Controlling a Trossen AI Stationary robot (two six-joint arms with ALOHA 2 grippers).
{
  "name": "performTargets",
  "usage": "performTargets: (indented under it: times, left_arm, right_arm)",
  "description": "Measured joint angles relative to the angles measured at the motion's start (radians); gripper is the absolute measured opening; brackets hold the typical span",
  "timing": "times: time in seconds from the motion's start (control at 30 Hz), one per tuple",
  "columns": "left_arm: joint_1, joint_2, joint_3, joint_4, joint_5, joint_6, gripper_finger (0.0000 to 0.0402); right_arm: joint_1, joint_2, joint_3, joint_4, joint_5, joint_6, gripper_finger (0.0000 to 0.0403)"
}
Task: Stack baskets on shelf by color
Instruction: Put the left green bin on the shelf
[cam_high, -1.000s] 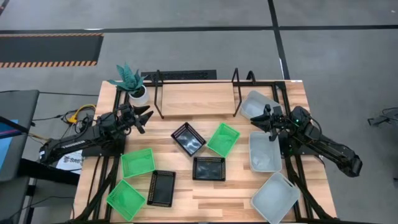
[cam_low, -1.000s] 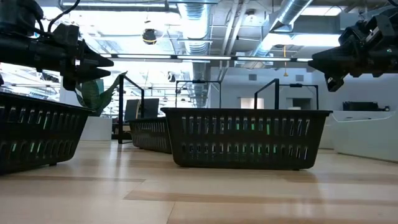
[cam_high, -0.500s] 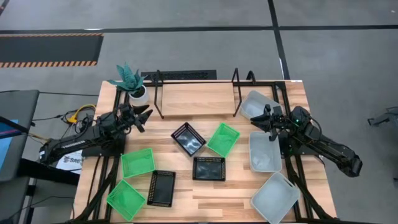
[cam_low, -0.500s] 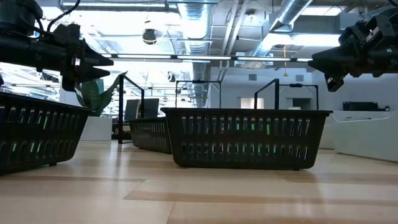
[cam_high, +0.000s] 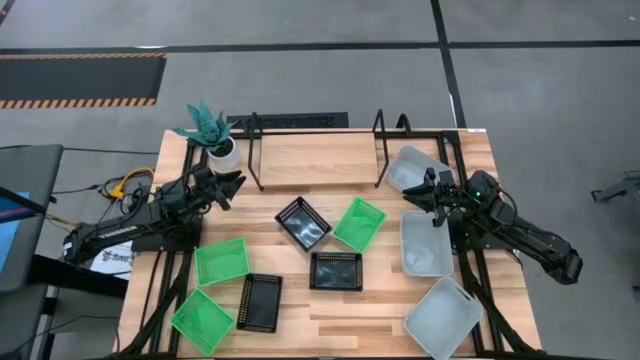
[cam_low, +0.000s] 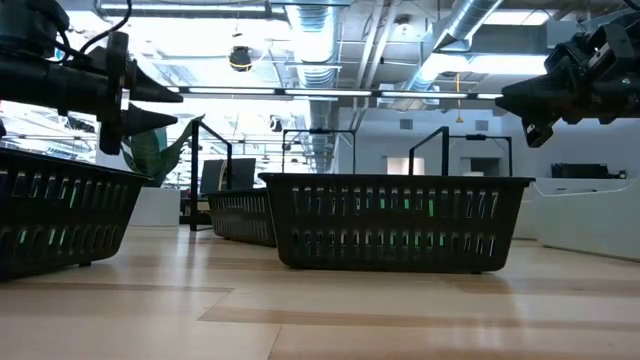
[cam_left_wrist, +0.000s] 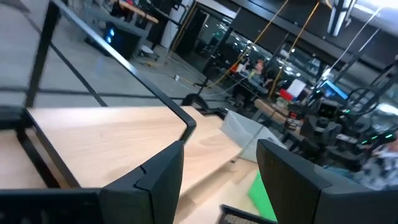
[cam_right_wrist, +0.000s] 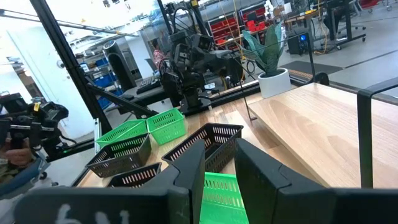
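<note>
Only the left gripper is shifting, seemingly rotating slightly, jaws spread and empty, beside the potted plant. Nine baskets are lying on the table; farther back, the right gripper is hovering part-open, holding nothing; the shelf is standing bare.

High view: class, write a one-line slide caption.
Nine baskets lie scattered below the bare shelf; both arms wait at the sides.

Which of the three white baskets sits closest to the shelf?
The white basket at the table's far right corner, just beside the shelf and its right end loop. The other two white baskets lie farther toward the table's near edge.
</note>
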Motion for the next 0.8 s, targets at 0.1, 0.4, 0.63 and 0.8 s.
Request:
performTargets:
  times: [0.1, 0.4, 0.63, 0.8]
  left_arm:
    - [0.0, 0.0, 0.0, 0.016, -0.023, -0.043, 0.0194]
    - [0.001, 0.0, 0.0, 0.014, -0.081, -0.221, 0.0194]
    - [0.0, 0.0, 0.0, 0.021, -0.071, -0.341, 0.0194]
    - [0.0, 0.0, 0.0, 0.205, 0.038, -0.397, 0.0194]
  right_arm:
    - [0.0, 0.0, 0.0, 0.0, 0.0, 0.0, 0.0113]
    - [0.0, 0.0, 0.0, 0.0, 0.0, 0.0, 0.0113]
    - [-0.001, 0.0, -0.001, 0.008, 0.0, 0.001, 0.0113]
    - [0.0, 0.0, -0.006, 0.054, 0.0, 0.17, 0.0113]
